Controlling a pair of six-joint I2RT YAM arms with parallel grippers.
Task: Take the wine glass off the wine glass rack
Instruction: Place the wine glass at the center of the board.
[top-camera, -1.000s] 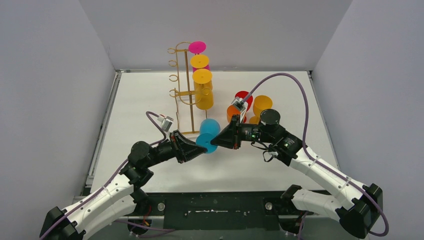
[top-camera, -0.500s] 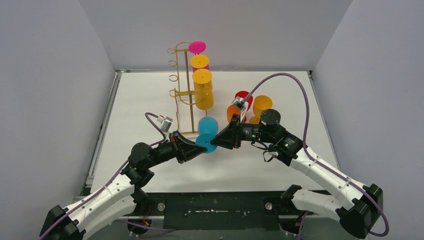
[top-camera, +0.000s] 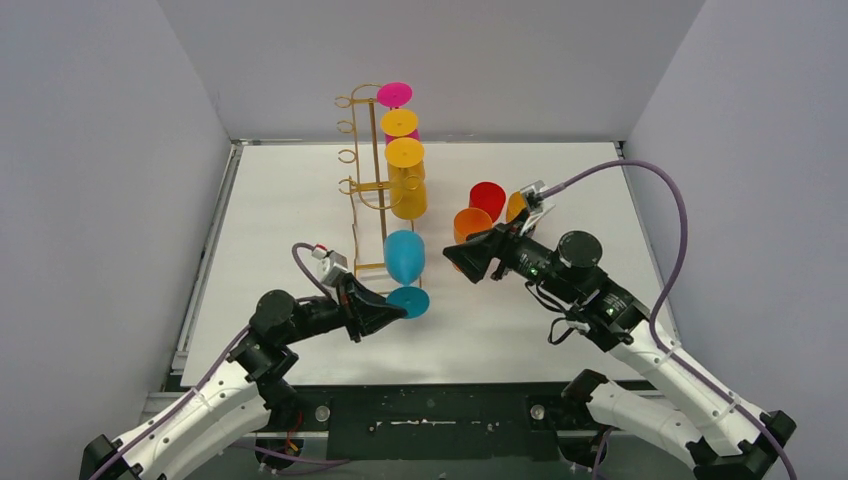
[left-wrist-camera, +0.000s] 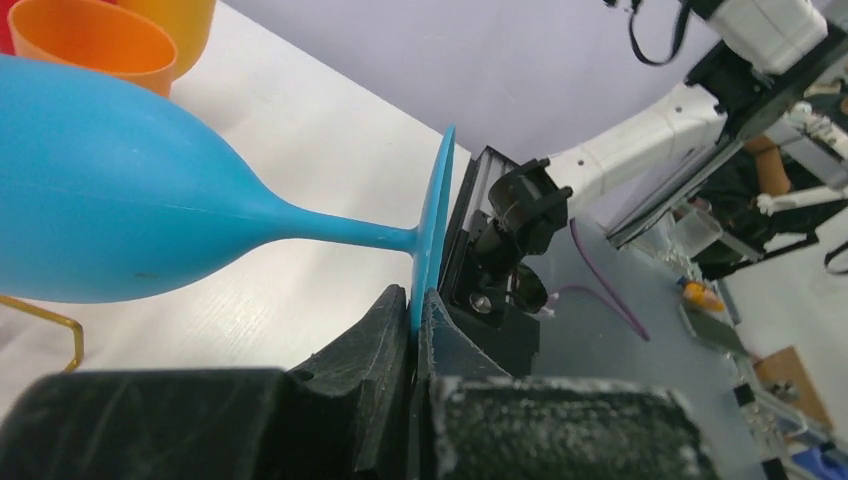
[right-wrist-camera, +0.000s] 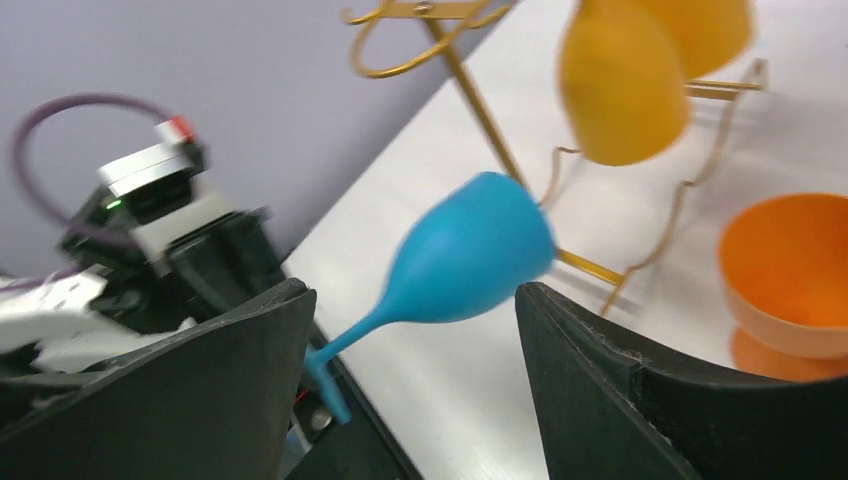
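1. Black left claw: my jaws are pinched shut on the foot of the blue wine glass.
2. Glass: the stem runs sideways from my fingertips, bowl off to the left, just beside the gold rack base.
3. Right claw: spread wide, empty, near the bowl.

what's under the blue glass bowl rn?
White table and a corner of the gold rack base wire. From above, the blue glass bowl hides whatever lies directly beneath it.
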